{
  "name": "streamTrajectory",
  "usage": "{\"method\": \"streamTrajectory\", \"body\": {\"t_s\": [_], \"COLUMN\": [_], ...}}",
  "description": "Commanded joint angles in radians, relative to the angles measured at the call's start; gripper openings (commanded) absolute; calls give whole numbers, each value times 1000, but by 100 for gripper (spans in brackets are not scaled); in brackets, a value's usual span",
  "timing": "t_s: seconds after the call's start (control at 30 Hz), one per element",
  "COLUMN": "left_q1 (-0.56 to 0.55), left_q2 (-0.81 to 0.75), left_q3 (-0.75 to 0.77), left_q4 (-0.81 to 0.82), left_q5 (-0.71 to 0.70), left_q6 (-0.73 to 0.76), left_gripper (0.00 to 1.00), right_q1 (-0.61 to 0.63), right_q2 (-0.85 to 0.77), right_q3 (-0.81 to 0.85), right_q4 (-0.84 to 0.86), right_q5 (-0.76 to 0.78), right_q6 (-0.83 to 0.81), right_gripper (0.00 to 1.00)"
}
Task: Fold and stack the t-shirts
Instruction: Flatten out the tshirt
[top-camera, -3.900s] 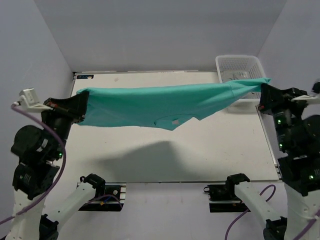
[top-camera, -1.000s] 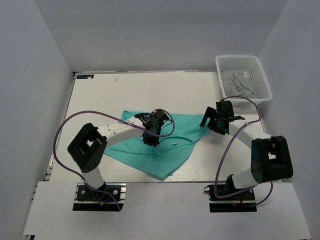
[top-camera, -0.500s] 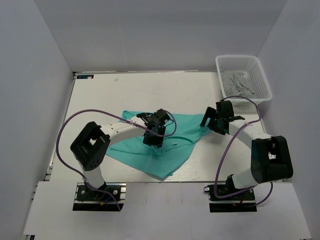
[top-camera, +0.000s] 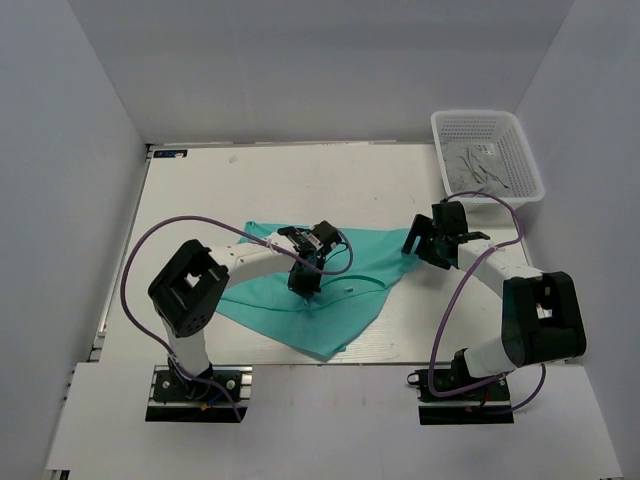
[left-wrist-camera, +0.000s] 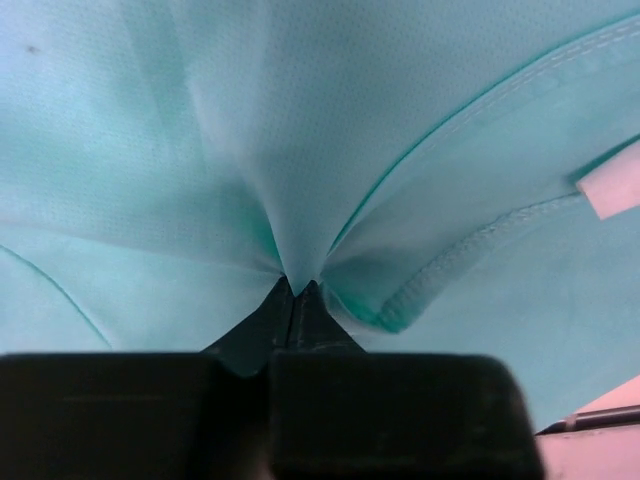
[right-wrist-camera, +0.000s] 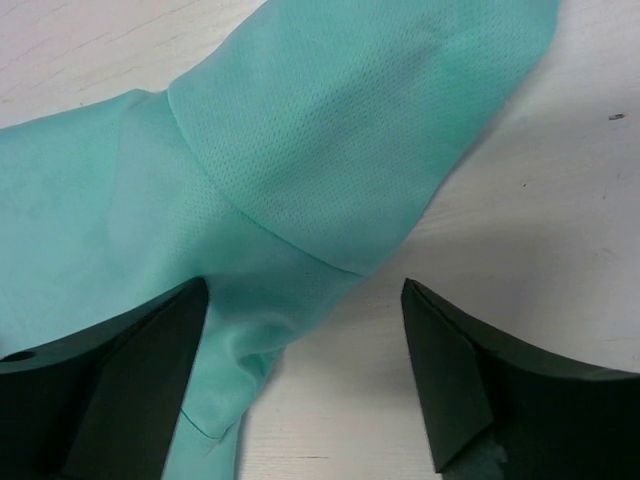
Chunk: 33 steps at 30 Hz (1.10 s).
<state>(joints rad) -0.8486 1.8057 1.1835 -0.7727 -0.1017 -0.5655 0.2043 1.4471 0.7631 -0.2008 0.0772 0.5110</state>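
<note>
The left claw (top-camera: 304, 284) points down onto the middle of the teal t-shirt (top-camera: 335, 315). The shirt lies spread but rumpled on the tabletop (top-camera: 250, 180), and it reaches out from this claw on every side. In the left wrist view the two dark fingers (left-wrist-camera: 262, 328) are pressed together at their tips, pinching a small ridge of the thin cloth. Creases fan out and away from that pinch. A stitched edge curves off ahead and to the right of the tips, and a small white tag (left-wrist-camera: 612, 180) sits on the cloth farther out on that side.

The right claw (right-wrist-camera: 305, 290) is low over the tabletop at the shirt's edge, with its jaws spread wide and nothing held. One sleeve of the shirt lies flat just ahead of it and reaches into the gap between the fingers (right-wrist-camera: 130, 350). The cloth runs on under the finger at the left of the right wrist view, while bare tabletop shows in front of the other finger. Whether either finger touches the cloth I cannot tell.

In the top view the two claws are well apart, with part of the shirt between them. A white mesh basket (top-camera: 478, 113) stands at the far corner, well beyond the right claw, with some grey cloth (top-camera: 478, 162) inside it.
</note>
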Motion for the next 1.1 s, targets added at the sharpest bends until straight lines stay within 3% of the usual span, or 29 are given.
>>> {"method": "streamTrajectory", "body": {"t_s": [0.0, 0.07, 0.1, 0.2, 0.3, 0.4, 0.53, 0.57, 0.6, 0.63, 0.7, 0.73, 0.87, 1.07], "left_q1": [-6, -6, -6, -6, -6, -6, -6, -6, -6, -6, -6, -6, -6, -6], "left_q2": [-77, -107, -118, -141, -167, -196, -206, -206, -215, -215, -215, -229, -287, -481], "left_q3": [34, 44, 44, 44, 44, 32, 22, 22, 22, 22, 31, 44, 82, 126], "left_q4": [-28, -28, -28, -28, -28, 1, 25, 26, 26, 26, 26, 26, -11, 33], "left_q5": [-27, -50, -50, -59, -79, -79, -89, -89, -104, -116, -171, -193, -366, -473], "left_q6": [-17, -30, -30, -30, -30, -20, -11, -11, -11, -11, -23, -24, -51, -62], "left_gripper": [1, 0, 0, 0, 0, 0, 0, 0, 0, 0, 0, 0, 0, 0], "right_q1": [-3, -3, -3, -3, -2, -2, -2, -2, -3, -3, 1, -3, 6, 10], "right_q2": [-16, -8, -8, 7, 30, 67, 122, 130, 137, 147, 148, 122, 9, -336], "right_q3": [18, 13, 13, 15, 18, 31, 35, 36, 38, 39, 44, 44, 82, 136], "right_q4": [11, 17, 18, 31, 49, 55, 64, 69, 77, 74, 83, 81, 15, -91], "right_q5": [25, 29, 29, 26, 30, 24, 38, 38, 38, 27, 19, 18, 22, -28], "right_q6": [-12, -9, -6, -6, 0, 0, 15, 18, 20, 20, 14, 17, -25, -100], "right_gripper": [81, 78, 71, 70, 70, 76, 75, 71, 61, 38, 8, 0, 0, 0]}}
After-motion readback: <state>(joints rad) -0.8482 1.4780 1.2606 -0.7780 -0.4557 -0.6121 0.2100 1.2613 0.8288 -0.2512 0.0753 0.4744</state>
